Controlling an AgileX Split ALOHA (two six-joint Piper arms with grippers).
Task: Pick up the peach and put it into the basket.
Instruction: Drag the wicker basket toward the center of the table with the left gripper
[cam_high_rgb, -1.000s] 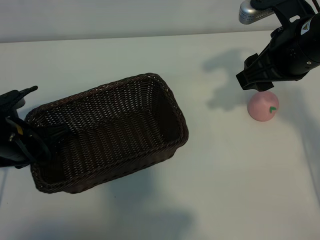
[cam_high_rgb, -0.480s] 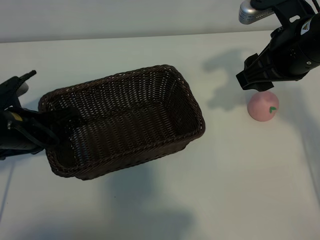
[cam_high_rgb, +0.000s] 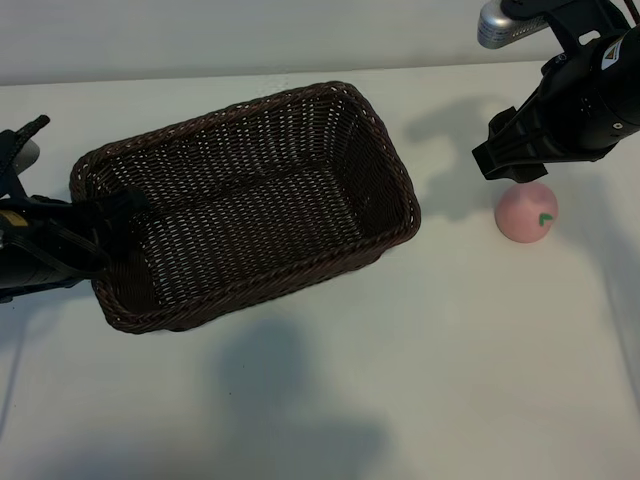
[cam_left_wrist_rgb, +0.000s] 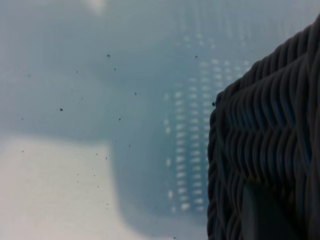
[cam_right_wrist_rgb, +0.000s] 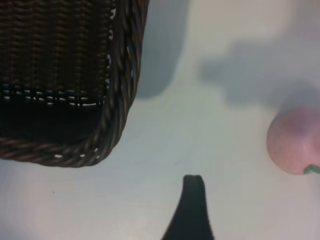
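There is one basket, dark brown woven wicker, and it serves here as the landmark. Its long axis runs across the table on a slant: the end near the left gripper is lower in the exterior view, and the opposite end, the one toward the peach, is farther back. The open side faces up, and a wide shadow lies on the table in front of it, apart from its front wall.

The left gripper is at the basket's left end. One dark finger reaches over the braided rim into the inside, and the jaws are pinching that short wall. The outer finger is hidden behind the wall and the arm, so I cannot see it. In the left wrist view only a corner of the wicker is visible, cut off by the frame.

There is one peach, pale pink, standing on the table well apart from the basket, beyond its right end. Its small green leaf mark faces the front right, away from the basket.

The right gripper hangs just behind and above the peach, not touching it. Its fingers are spread wide. In the right wrist view only one dark fingertip shows; the other is out of the frame, and the peach is cut by the edge.
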